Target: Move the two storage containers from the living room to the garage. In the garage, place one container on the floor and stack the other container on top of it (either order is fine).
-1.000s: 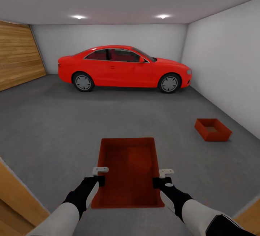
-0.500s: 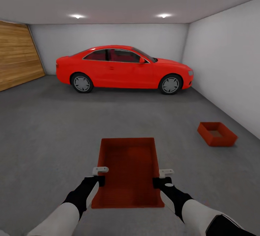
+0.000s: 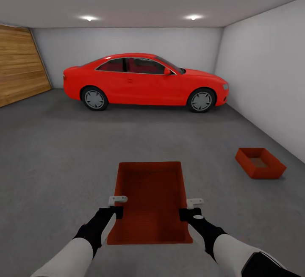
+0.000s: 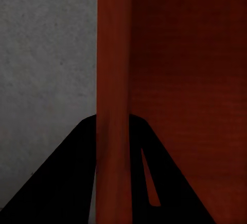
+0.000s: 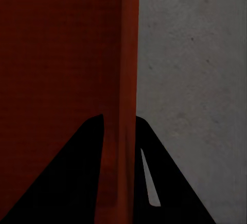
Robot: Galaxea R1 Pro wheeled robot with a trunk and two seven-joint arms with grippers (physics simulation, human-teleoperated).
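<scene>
I carry one orange-red storage container (image 3: 150, 200) low in front of me in the head view, its open top facing up. My left gripper (image 3: 116, 207) is shut on its left wall (image 4: 113, 80), and my right gripper (image 3: 190, 209) is shut on its right wall (image 5: 128, 54). Each wrist view shows that thin wall pinched between dark fingers (image 4: 67, 183), over concrete. The second storage container (image 3: 260, 162) rests on the dark grey garage floor (image 3: 63, 150), ahead and to my right, close to the pale side wall.
A red car (image 3: 144, 82) is parked across the far end of the garage. A wood-plank wall (image 3: 19, 67) runs along the left, and a pale grey wall (image 3: 267, 69) along the right. Open concrete stretches between me and the car.
The camera has rolled forward into the garage: the wooden door frame has left the lower corners, and the floor container sits lower and further right. Both grippers hold the carried container as before.
</scene>
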